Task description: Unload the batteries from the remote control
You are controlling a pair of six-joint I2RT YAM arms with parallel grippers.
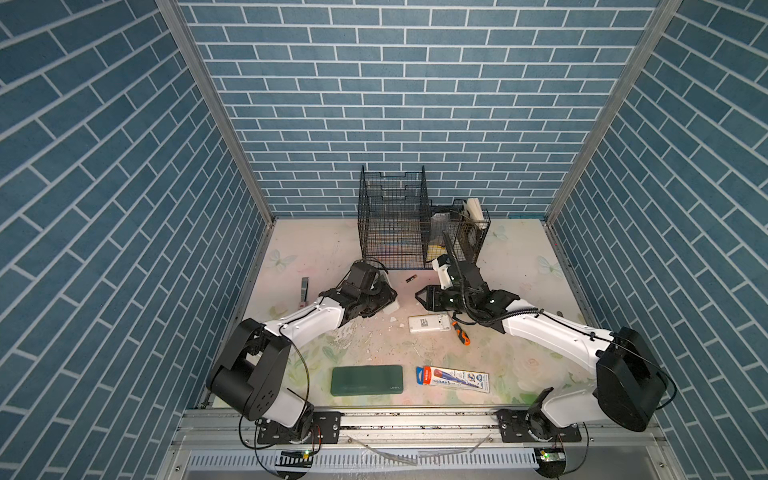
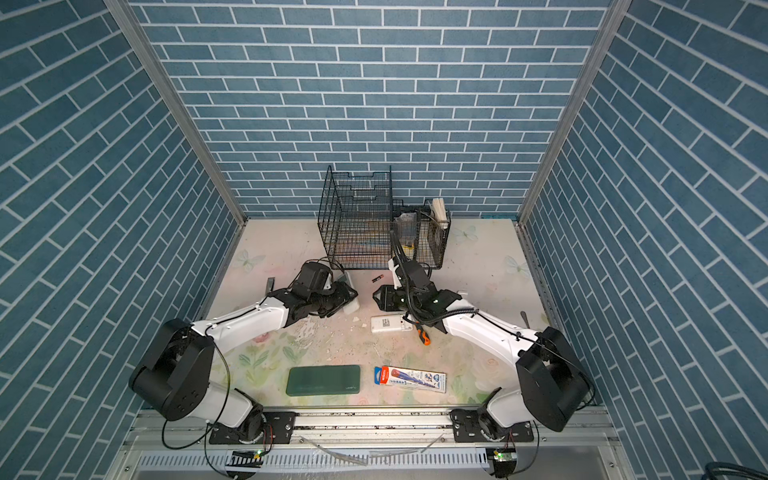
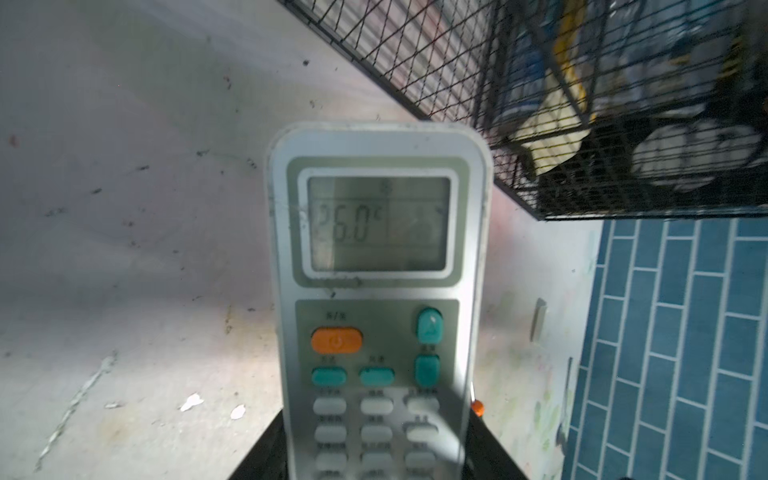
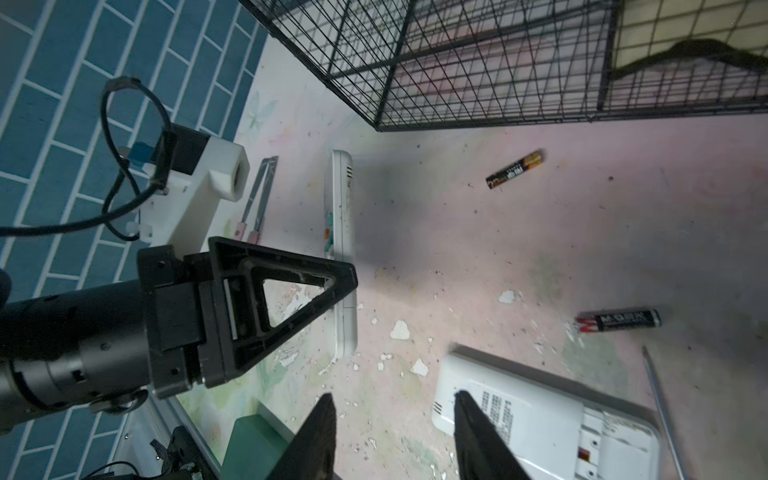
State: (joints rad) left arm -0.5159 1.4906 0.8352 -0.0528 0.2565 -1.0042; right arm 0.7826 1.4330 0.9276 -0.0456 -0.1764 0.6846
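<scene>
Two batteries (image 4: 514,169) lay near basket (image 4: 498,62); light, smooth, likely to roll, pinch mid-body. Left gripper (image 4: 345,282) clamped remote (image 3: 378,249); right gripper (image 4: 392,395) jaws apart, empty.

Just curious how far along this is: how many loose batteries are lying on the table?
2. A gold-tipped battery lies near the wire basket; a black-and-red battery lies beside the face-down remote. Others may be hidden, perhaps inside a remote.

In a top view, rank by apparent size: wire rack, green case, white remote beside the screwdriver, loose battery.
Largest: wire rack
Then: green case
Then: white remote
Smallest: battery
The order is clear; the rack looks largest though it stands farthest from the camera.
</scene>
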